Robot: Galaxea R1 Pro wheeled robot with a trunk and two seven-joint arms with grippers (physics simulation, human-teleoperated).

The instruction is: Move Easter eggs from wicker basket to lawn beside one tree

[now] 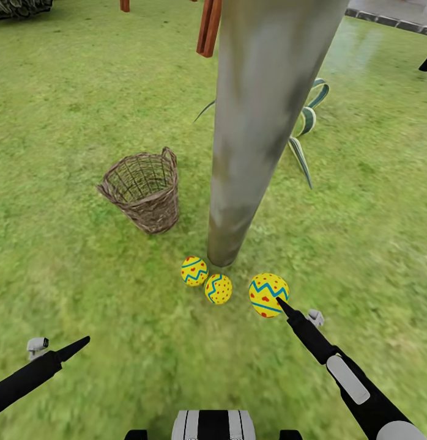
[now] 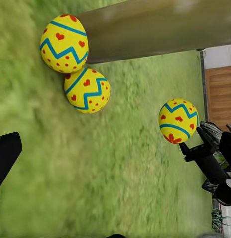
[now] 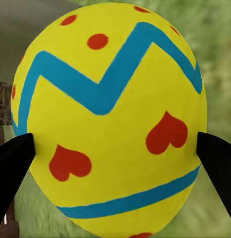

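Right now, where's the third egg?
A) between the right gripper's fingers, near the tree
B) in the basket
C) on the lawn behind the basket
A: the third egg sits between the right gripper fingers beside the tree; the wicker basket looks empty.

Three viewpoints around the foot of one tree

The scene was viewed from the head, steeply down and forward, with the tree (image 1: 256, 128) rising toward twelve o'clock and the lawn (image 1: 85, 275) spread wide below. The left wrist view was held low and near, turned sideways over the grass, and the same three Easter eggs (image 2: 87, 90) were shared with the head view. One egg (image 3: 108, 124) was seen very close in the right wrist view.
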